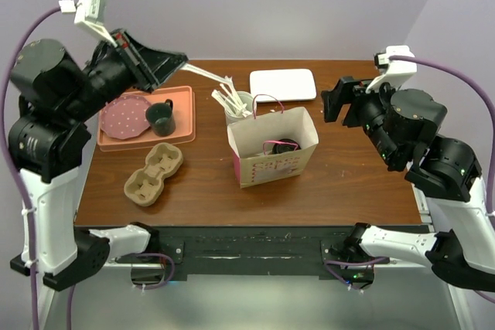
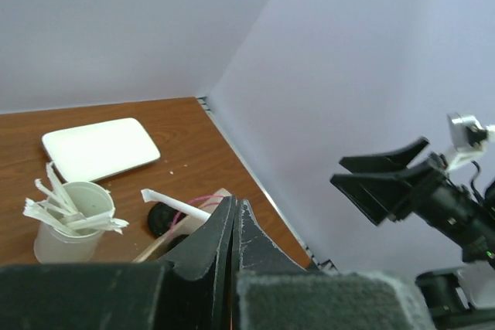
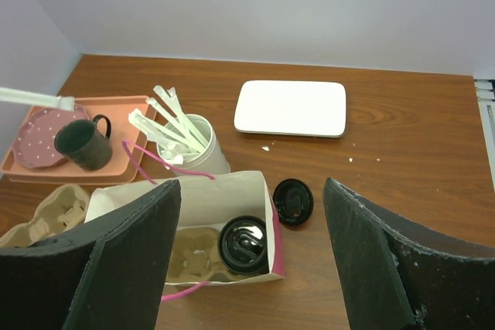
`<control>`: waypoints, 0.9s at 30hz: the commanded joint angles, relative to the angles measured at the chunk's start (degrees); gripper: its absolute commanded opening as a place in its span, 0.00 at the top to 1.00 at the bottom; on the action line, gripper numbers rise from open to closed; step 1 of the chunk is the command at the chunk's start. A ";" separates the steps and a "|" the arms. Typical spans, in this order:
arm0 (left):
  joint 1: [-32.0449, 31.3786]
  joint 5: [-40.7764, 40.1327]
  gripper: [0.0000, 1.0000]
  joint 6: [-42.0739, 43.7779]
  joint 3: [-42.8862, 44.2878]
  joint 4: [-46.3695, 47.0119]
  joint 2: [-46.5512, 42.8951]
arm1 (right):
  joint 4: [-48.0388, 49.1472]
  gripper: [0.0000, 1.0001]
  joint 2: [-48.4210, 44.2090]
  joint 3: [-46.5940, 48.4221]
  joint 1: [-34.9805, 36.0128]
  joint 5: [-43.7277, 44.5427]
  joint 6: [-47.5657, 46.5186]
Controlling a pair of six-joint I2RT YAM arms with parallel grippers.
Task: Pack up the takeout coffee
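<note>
- The left tool [image 1: 179,59] is raised above the back-left part of the worktop [image 1: 348,175]. Its fingers are pressed together on one end of a pale stirrer [image 1: 209,75], whose other end points towards the white cup.
- An orange tray [image 1: 184,106] lies at the back left. It carries a pink dotted plate [image 1: 124,117] and a dark grey mug [image 1: 161,118], standing upright just beside the plate.
- A brown pulp cup carrier [image 1: 153,174] lies in front of the tray, on the bare wood.
- The white cup [image 1: 238,107] of pale stirrers stands upright near the middle, just behind the paper bag.
- The paper bag [image 1: 271,164] stands open at the centre, with pink handles.
- The takeout coffee [image 3: 246,243] sits upright inside the bag with its black lid on. The right wrist view shows it in one socket of a second pulp carrier [image 3: 193,256] at the bottom of the bag.
- A loose black lid [image 3: 293,201] lies flat on the worktop just outside the bag's back-right corner.
- A white rectangular plate [image 1: 283,83] lies at the back, right of centre.
- The right tool [image 1: 336,98] hovers to the right of the bag with its fingers spread wide and nothing between them.
</note>
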 commanded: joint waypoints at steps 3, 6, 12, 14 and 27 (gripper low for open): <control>0.21 10.30 1.00 -2.42 -6.60 2.27 -5.27 | -0.10 0.21 -2.26 -0.09 -0.06 -0.62 -1.67; 0.21 15.83 1.00 -6.19 -13.28 7.28 -7.47 | -0.19 0.21 -2.35 0.26 -0.14 -0.98 -2.20; 0.21 18.92 1.00 -8.92 -27.25 14.40 -11.60 | -0.71 0.21 -2.35 0.97 -0.14 -1.41 -2.73; 0.12 18.92 1.00 -9.28 -31.46 18.00 -12.04 | -0.71 0.21 -2.61 0.70 -0.14 -1.59 -2.64; -0.23 20.51 1.00 -12.17 -52.65 33.82 -11.69 | -0.80 0.20 -3.05 -1.32 -0.14 -2.29 -0.80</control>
